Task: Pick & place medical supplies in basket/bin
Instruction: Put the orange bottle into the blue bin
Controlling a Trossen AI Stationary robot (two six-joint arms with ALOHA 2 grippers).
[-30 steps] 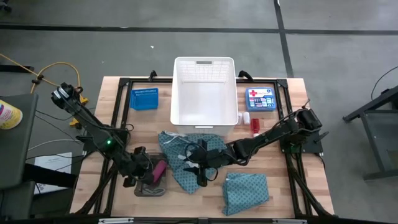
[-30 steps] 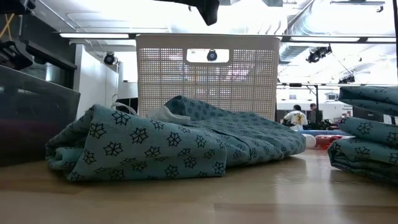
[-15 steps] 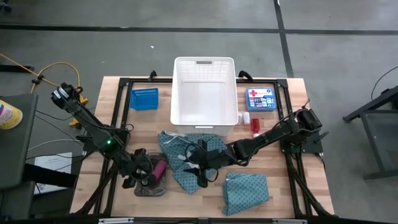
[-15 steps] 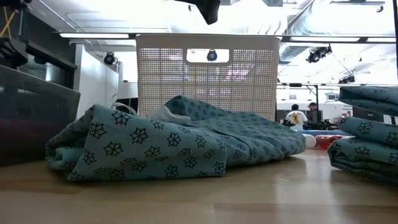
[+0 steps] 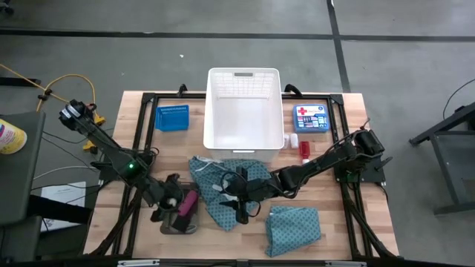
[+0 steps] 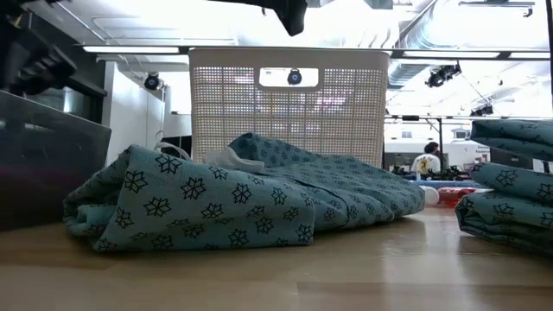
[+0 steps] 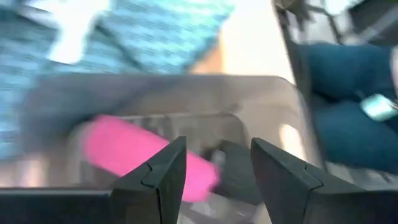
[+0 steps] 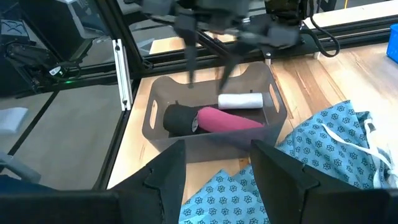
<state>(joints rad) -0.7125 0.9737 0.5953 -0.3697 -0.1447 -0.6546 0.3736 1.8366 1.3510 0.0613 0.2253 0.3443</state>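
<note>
The left gripper (image 8: pixel 208 59), fingers spread and empty, hovers over the grey tray (image 8: pixel 155 118) holding the pink cylinder (image 8: pixel 227 119), white tube (image 8: pixel 240 100) and black block (image 8: pixel 177 118). The right gripper (image 5: pixel 239 202), fingers parted, waits above the teal cloth (image 5: pixel 215 182).

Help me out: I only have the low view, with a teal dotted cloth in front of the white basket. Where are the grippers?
Observer: The left gripper hangs open above a shallow grey tray, which sits to the left of that cloth.
Operator: Is anything in the tray?
Observer: A pink cylinder, a small white tube and a black block lie in it.
Operator: And the right arm?
Observer: The right gripper is open over the teal dotted cloth, with nothing between its fingers.
</note>
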